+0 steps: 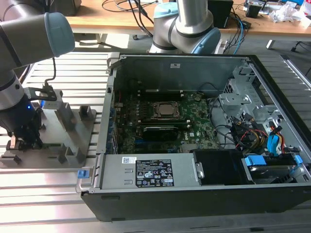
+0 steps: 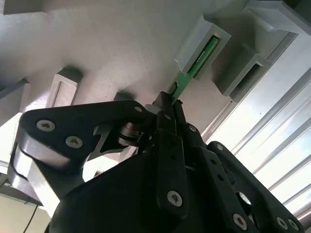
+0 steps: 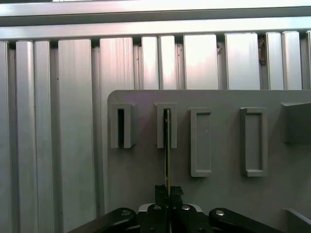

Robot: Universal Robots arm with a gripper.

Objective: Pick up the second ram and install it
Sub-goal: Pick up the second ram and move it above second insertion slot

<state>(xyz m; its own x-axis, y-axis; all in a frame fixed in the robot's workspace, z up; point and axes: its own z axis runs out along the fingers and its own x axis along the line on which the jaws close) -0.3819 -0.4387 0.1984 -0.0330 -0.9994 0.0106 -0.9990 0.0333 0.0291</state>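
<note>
End effector (image 3: 168,192) pinching second ram (image 3: 167,160) at near end; far end seated in holder tray (image 3: 136,184) slot. Risk: tilted lift jams stick in slot, thin grip slips. Motherboard (image 1: 201,124) well apart: long carry, drop possible.

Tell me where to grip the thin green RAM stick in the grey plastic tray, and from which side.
Pinch the thin green RAM stick across its flat faces at the free end, coming from opposite the grey plastic tray's slot. It stands on edge, far end slotted; the claw is closed there.
</note>
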